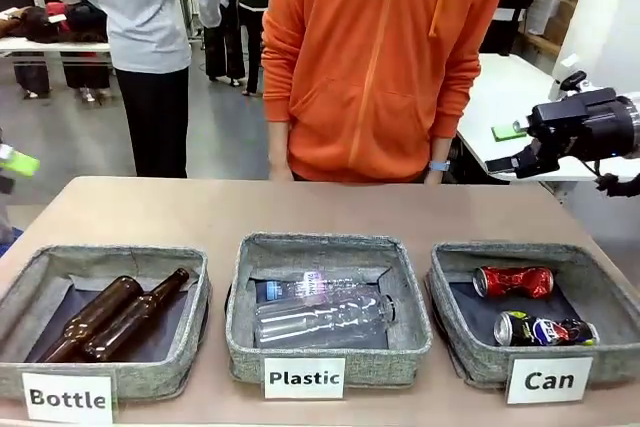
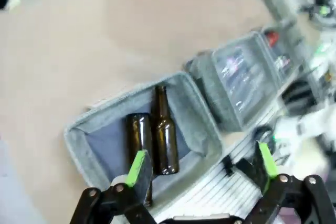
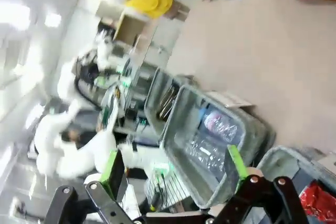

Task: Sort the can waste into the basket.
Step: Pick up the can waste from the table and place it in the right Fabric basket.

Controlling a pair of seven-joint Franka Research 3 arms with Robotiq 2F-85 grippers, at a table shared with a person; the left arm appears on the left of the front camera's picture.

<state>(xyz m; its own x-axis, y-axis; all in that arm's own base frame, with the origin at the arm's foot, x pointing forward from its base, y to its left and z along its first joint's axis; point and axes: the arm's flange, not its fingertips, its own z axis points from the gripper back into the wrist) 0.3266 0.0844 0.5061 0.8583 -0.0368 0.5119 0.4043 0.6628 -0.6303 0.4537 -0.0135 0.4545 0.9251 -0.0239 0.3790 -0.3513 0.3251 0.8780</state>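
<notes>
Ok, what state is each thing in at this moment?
red can: dented, lying in Can basket.
dark can: dented, lying in the same basket.
brown bottles: lying in Bottle basket.
clear bottles: lying in Plastic basket.
left tool: open, holding nothing.
right tool: open, holding nothing.

I log the right gripper (image 1: 508, 147): black housing, green pads; left gripper (image 2: 202, 163): black linkage with silver screws, green pads; person (image 1: 383, 57): orange zip hoodie with drawstrings, blue wristband.

Open left tool (image 2: 202, 169), two brown bottles (image 2: 157, 135) in grey basket (image 2: 79, 145), tan table (image 2: 105, 40)
</notes>
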